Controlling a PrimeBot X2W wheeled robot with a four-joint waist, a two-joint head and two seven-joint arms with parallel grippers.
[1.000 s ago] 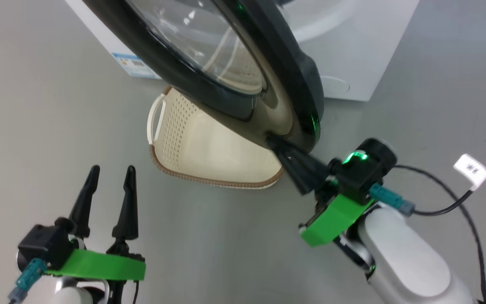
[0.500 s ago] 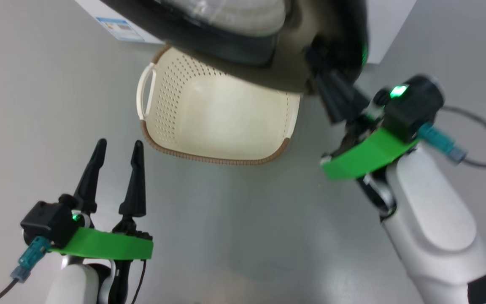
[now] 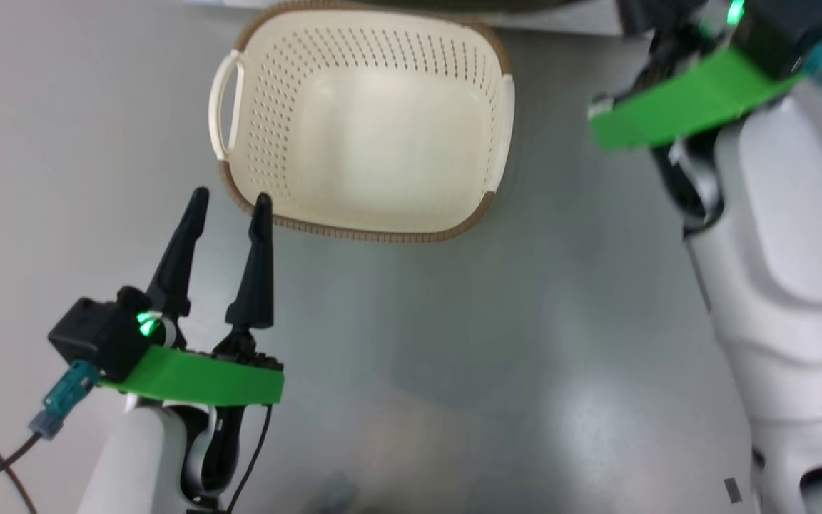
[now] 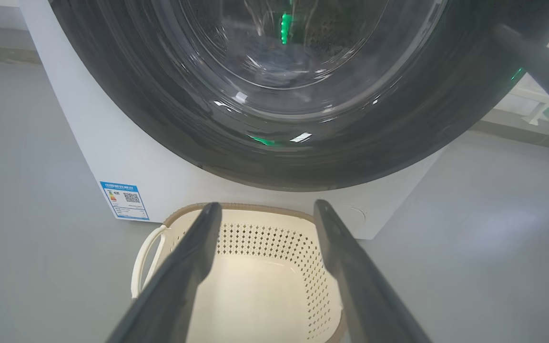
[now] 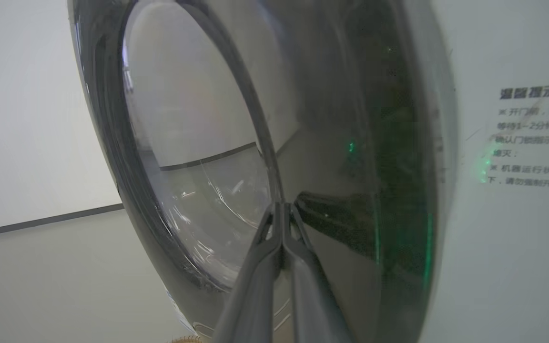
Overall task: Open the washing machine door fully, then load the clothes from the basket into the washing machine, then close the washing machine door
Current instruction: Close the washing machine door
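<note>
Right end effector [image 5: 281, 206]: fingers pressed together with nothing between them, tips set against the dark face of the door [image 5: 389, 143] just beside the glass. I am using it as a pusher, not a clamp. Left end effector [image 3: 230, 196]: fingers spread apart, empty, hovering just short of the near rim of the basket [image 3: 361, 232].

Change noted: a second ago the door stood well out from the machine [image 4: 127, 157] and overhung the basket, with the right end effector at its lower edge. The door now lies close against the machine front, and the basket is uncovered from above. The head camera has tilted down meanwhile, so part of that shift is the camera's. The door's swing relative to the basket is real.

Task status: the basket stands empty on the floor [image 3: 454, 343] before the machine. The clothes [image 4: 279, 59] appear only as a dim bluish mass behind the glass. I judge loading done and closing nearly complete. I cannot tell whether the latch has caught, so a final firm press may be needed.
</note>
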